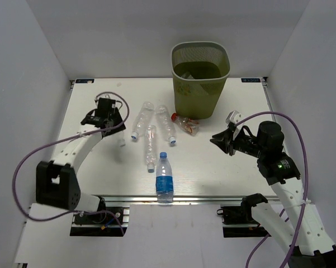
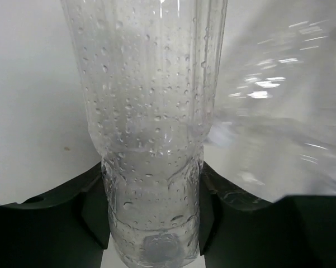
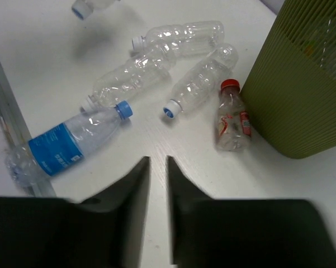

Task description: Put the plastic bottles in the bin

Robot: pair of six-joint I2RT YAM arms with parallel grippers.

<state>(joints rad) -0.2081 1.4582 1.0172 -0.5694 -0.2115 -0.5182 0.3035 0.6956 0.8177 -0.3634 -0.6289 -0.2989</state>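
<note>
- L arm: left gripper (image 2: 154, 215) was clamped on a clear bottle (image 2: 151, 111). Fingers (image 2: 95, 209) sat at its narrow waist, near one end. Droplets showed on the wall. Grip looked centred, no obvious crush.
- Top view: that gripper was over the far-left part of the table (image 1: 212, 173). It was well apart from the bin (image 1: 200, 84), which stood at the far edge, right of centre.
- Other bottles were all lying down:
  - three bare bottles (image 1: 150, 146) close together mid-table
  - red-cap bottle (image 3: 231, 114) just beside the bin's near-left wall
  - blue-label bottle (image 1: 164, 178) at the near edge
- R arm: right gripper (image 3: 156, 167) had its jaws nearly together w/ nothing between. It hovered near-right of the bin.
- Step in hand, my read: carry the held bottle to the bin & drop it.
- How to do it well, IMO:
  - Lift above rim height first, then go right and far.
  - The path crosses the lying bottles, so keep the free end high enough not to sweep them.
  - Stop w/ the whole bottle over the opening, not the rim. The grip is near one end, so the long end could catch the edge.
  - Open only once it's over the opening.
- Risks:
  - Thin wall prob flexes, so the bottle may rotate or slip in the grip. Move w/o jerks.
  - R arm sat near the bin, so there's a clash risk. Hold it back till L arm is clear.
</note>
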